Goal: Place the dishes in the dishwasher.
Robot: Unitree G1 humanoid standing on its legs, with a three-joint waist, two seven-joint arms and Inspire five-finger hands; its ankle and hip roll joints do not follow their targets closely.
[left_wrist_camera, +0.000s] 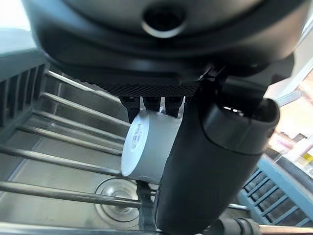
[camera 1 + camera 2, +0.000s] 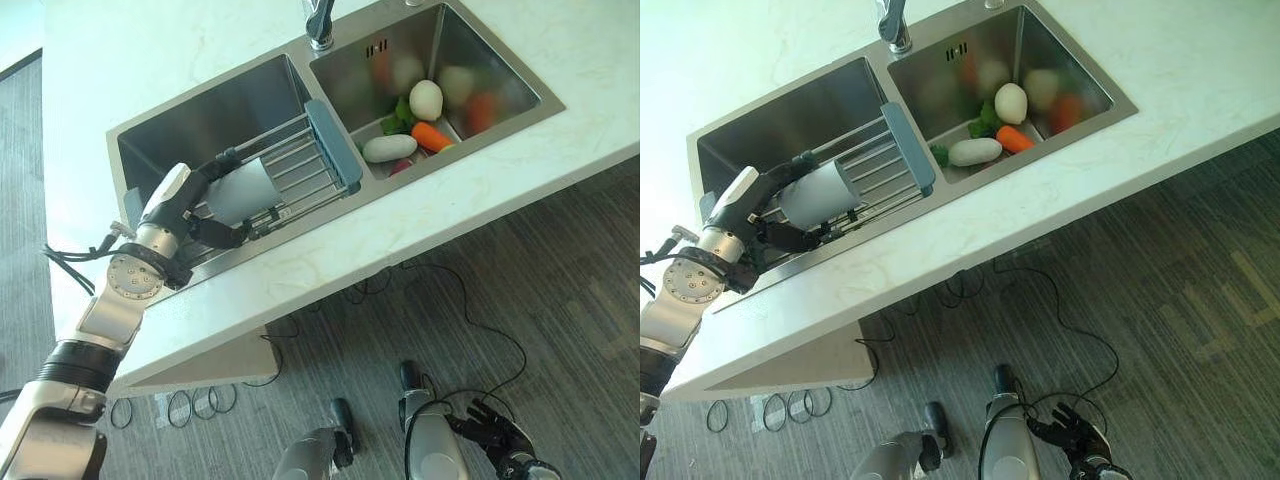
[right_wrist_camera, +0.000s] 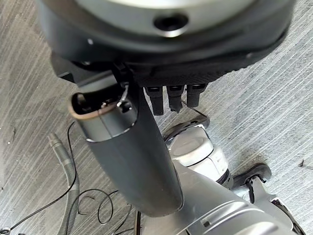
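Note:
A white cup (image 2: pixel 247 190) lies on its side on a wire rack (image 2: pixel 312 165) that spans the left basin of a steel sink (image 2: pixel 200 120). My left hand (image 2: pixel 183 203) is spread around the cup, with the thumb on its near side and the fingers over the top. The left wrist view shows the cup's base (image 1: pixel 144 152) between the thumb (image 1: pixel 210 166) and the fingers, just above the rack's bars (image 1: pixel 58 166). Low beside the floor hangs my right hand (image 2: pixel 497 428), fingers relaxed and holding nothing.
The rack has a grey-blue end piece (image 2: pixel 335 145) at the divider between the basins. The right basin holds a white egg-shaped piece (image 2: pixel 426 99), a carrot (image 2: pixel 432 136), a long white vegetable (image 2: pixel 389 148) and greens. A faucet (image 2: pixel 318 25) stands behind. The pale counter (image 2: pixel 330 265) ends above grey carpet (image 2: pixel 560 300).

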